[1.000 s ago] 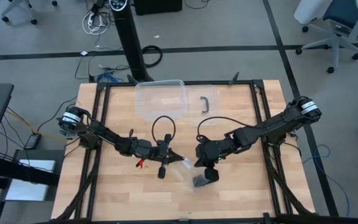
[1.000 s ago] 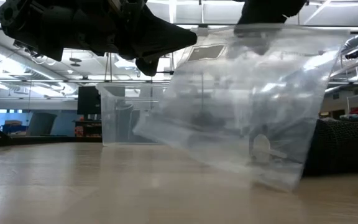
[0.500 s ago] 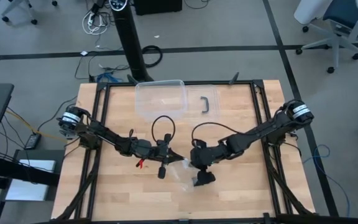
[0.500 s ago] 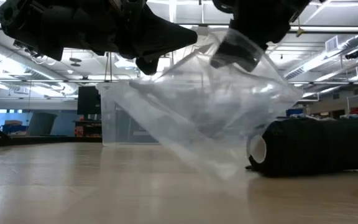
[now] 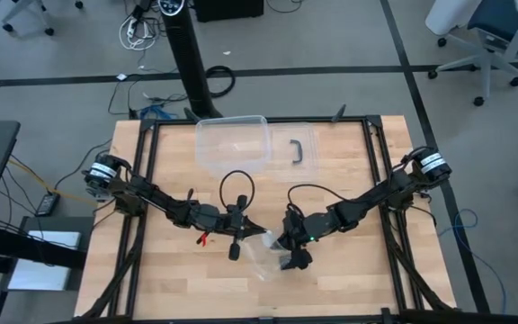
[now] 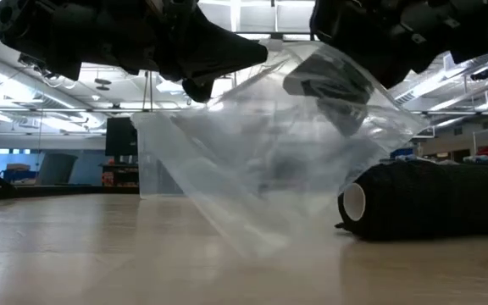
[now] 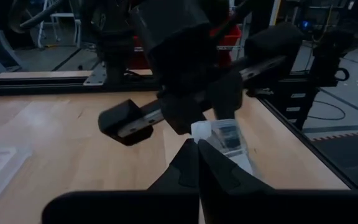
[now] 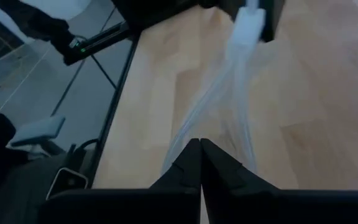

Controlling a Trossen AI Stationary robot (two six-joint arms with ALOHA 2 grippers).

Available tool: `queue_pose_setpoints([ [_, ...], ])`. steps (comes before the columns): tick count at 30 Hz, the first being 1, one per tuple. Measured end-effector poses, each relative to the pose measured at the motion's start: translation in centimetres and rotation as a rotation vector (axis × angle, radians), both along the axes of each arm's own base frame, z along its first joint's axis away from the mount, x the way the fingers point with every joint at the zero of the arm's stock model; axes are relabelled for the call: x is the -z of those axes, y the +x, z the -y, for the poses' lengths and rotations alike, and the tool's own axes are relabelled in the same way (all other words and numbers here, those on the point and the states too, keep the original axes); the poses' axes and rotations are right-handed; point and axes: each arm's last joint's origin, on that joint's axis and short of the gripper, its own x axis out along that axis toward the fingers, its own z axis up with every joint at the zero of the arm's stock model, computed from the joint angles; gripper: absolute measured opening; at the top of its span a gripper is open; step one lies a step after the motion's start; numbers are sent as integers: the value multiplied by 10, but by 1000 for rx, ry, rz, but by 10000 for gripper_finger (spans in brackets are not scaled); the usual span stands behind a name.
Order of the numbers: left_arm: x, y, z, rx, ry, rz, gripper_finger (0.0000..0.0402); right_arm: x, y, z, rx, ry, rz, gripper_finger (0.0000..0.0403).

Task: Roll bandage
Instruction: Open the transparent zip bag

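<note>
Gripping opposite edges of the clear plastic bag point(image 6: 286, 169), the left pincer point(image 5: 261, 229) and right pincer point(image 5: 283, 241) hold it clenched above the tabletop point(image 5: 349, 279); the bandage point(image 6: 422, 199), rolled, lies on the wood just beside it.

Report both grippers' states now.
Left gripper: shut on the plastic bag.
Right gripper: shut on the same plastic bag.

Place: robotics lab | cues: office chairs point(image 5: 479, 40), floor cables point(image 5: 142, 31)
</note>
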Motion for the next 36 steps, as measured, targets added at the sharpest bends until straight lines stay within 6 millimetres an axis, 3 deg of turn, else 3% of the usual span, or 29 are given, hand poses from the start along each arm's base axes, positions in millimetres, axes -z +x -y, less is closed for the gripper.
queue_pose_setpoints([
  [10,-31,31,0,-21,55,-24,0,-18,5,1,-36,-25,7,41],
  [19,-41,36,6,-30,87,-10,0,-23,3,-1,-36,-51,34,188],
  [23,-39,33,12,-30,97,-27,0,-30,-3,-4,-2,-79,52,225],
  [28,-38,28,23,-111,143,-39,0,-35,-9,-11,-1,-92,63,208],
  [36,-37,23,36,-137,136,-41,0,-34,-19,-29,-24,-102,48,102],
])
